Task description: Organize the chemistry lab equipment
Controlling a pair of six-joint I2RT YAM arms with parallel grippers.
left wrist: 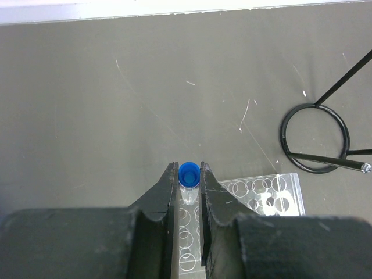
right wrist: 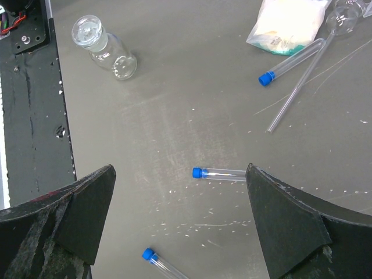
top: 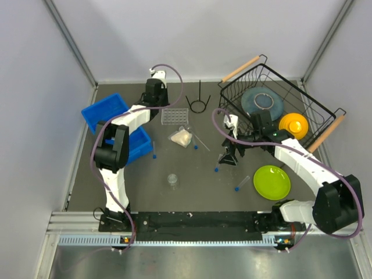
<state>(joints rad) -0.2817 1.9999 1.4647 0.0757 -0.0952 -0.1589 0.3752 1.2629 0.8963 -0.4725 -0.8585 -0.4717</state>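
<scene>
My left gripper (left wrist: 189, 167) is shut on a clear tube with a blue cap (left wrist: 189, 174), held upright above the left end of the clear grid rack (left wrist: 264, 195). To its right stands the black wire ring stand (left wrist: 315, 138). My right gripper (right wrist: 180, 171) hangs open over the table. A blue-capped tube (right wrist: 224, 173) lies flat between its fingers, close to the right one. Another tube (right wrist: 158, 261) lies nearer, and a third (right wrist: 290, 67) rests by the cream-filled bag (right wrist: 288, 23). A small clear jar (right wrist: 104, 46) stands at the upper left.
One blue bin sits at the left. At the back right, the black wire basket (top: 317, 113) holds a grey plate (top: 261, 102) and an orange bowl (top: 293, 124). A green plate (top: 271, 182) lies front right. A thin glass rod (right wrist: 302, 81) lies by the bag.
</scene>
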